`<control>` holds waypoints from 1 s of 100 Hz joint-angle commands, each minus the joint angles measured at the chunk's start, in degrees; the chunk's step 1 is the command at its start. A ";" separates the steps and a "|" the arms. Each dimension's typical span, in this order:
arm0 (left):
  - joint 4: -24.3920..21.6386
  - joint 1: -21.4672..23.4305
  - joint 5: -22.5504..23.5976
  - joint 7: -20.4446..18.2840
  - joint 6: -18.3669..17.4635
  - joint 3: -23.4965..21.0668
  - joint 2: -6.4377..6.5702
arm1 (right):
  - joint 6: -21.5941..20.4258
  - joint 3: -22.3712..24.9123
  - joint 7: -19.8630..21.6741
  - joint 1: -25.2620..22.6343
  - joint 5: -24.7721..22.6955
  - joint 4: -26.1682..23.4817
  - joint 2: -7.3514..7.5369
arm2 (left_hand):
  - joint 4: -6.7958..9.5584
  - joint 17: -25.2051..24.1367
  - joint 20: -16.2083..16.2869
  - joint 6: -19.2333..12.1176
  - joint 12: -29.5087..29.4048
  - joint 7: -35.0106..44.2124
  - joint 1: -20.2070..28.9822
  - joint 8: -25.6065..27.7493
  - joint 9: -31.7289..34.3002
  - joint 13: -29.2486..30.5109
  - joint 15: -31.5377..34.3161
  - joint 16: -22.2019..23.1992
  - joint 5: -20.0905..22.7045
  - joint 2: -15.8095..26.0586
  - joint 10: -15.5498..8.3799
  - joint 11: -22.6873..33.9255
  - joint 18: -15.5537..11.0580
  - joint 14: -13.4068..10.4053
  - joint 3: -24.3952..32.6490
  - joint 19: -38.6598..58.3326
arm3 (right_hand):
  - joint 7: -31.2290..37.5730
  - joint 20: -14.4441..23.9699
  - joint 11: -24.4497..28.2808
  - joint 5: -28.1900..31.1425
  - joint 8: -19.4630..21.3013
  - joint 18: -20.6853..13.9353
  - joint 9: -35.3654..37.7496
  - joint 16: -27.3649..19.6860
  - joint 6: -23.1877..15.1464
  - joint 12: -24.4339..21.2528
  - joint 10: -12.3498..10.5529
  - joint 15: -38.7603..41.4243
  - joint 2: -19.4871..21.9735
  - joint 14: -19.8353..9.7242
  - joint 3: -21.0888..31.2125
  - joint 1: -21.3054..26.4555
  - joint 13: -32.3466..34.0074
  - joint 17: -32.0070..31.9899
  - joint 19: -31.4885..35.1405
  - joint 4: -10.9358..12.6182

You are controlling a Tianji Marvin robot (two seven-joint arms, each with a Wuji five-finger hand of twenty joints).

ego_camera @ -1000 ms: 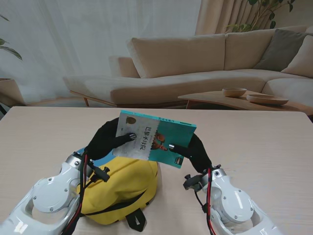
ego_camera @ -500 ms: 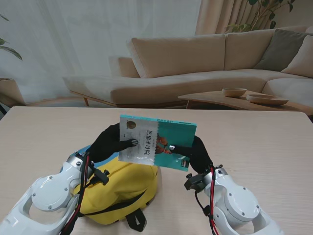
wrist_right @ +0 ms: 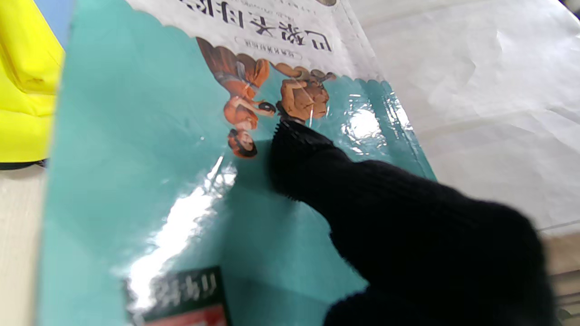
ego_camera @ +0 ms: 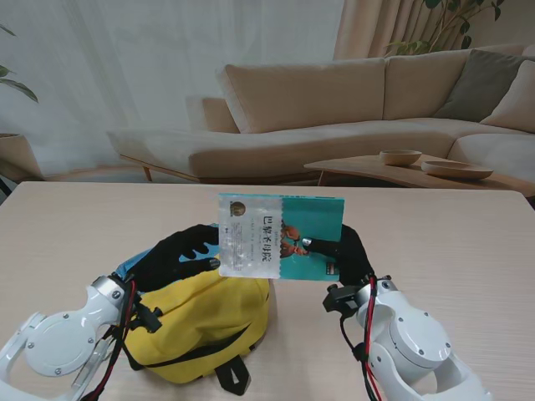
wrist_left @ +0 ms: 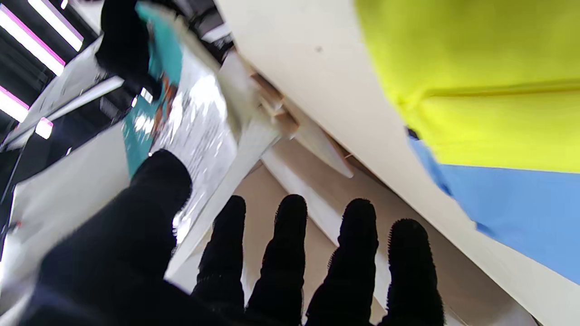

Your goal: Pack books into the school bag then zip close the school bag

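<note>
A teal and white book point(ego_camera: 280, 236) is held up on edge above the table, just beyond the yellow school bag point(ego_camera: 209, 317). My right hand point(ego_camera: 347, 255) is shut on the book's right end, with the thumb pressed on the teal cover point(wrist_right: 158, 181). My left hand point(ego_camera: 180, 255) is open beside the book's left edge, its fingers spread and off the cover. In the left wrist view the book point(wrist_left: 190, 117) stands beyond the thumb, with the bag point(wrist_left: 476, 68) to one side. I cannot see the bag's opening or its zip.
A blue surface point(ego_camera: 125, 269) shows at the bag's left side, under my left hand. A black strap and buckle point(ego_camera: 234, 380) lie at the bag's near end. The wooden table point(ego_camera: 451, 242) stretches to both sides, with a sofa point(ego_camera: 334, 109) and a coffee table behind it.
The book has levelled out and shifted right in my right hand. My left hand has let go of its left end and drawn back toward me, fingers spreading.
</note>
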 commanded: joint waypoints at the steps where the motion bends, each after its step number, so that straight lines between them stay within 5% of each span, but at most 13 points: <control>1: -1.14 1.62 1.03 -1.11 -0.36 -0.81 1.12 | -0.19 0.22 0.19 0.44 0.04 -0.20 -0.81 | 0.49 -1.79 -0.05 -1.89 -1.15 -0.94 -2.28 -1.47 -2.29 -2.07 -1.74 -1.08 -1.86 -1.13 -1.97 -1.31 -2.12 -1.83 -1.30 -2.16 | 14.45 0.92 3.85 11.59 10.15 1.04 2.64 1.76 -9.26 1.60 -0.04 4.85 6.79 -0.23 5.36 6.57 6.12 1.64 2.87 -0.45; 44: -5.86 5.36 23.27 -10.30 4.09 -1.71 3.75 | 0.43 2.23 -1.93 1.59 0.28 1.64 -1.42 | 0.67 -1.88 1.94 -1.35 0.42 -1.05 -2.44 -1.60 -2.60 -2.74 -2.36 -0.37 -2.50 1.14 -3.21 0.68 -3.98 -3.38 -5.97 -5.59 | 13.43 0.50 3.75 11.78 11.04 1.13 2.50 1.32 -9.00 1.08 -0.06 4.49 6.67 -0.21 5.49 6.60 5.91 1.42 2.56 -0.58; 80: -6.53 4.58 34.41 -16.44 5.32 2.14 4.94 | 0.89 2.71 -2.00 1.04 1.01 1.45 -1.46 | 0.71 -2.06 2.74 -1.13 1.62 -0.89 -3.33 -1.10 -3.52 -3.40 -1.44 0.16 -2.39 1.14 -4.68 2.23 -5.01 -4.52 -7.98 -5.58 | 13.07 0.32 3.72 11.89 11.37 0.60 2.45 1.12 -8.89 0.81 -0.02 4.23 6.57 -0.13 5.60 6.62 5.64 1.06 2.44 -0.64; 100: -6.16 3.78 41.57 -16.97 4.71 4.01 4.92 | 1.17 2.84 -1.93 0.86 1.30 1.42 -1.46 | 1.38 -1.10 4.18 -1.78 4.29 3.23 1.30 2.16 -2.96 -2.63 1.73 1.92 -2.25 0.70 -5.80 5.70 -5.65 -5.50 -1.58 -2.84 | 12.96 0.27 3.73 11.97 11.44 0.64 2.38 1.08 -8.85 0.73 -0.02 4.21 6.60 -0.11 5.57 6.59 5.57 0.82 2.38 -0.69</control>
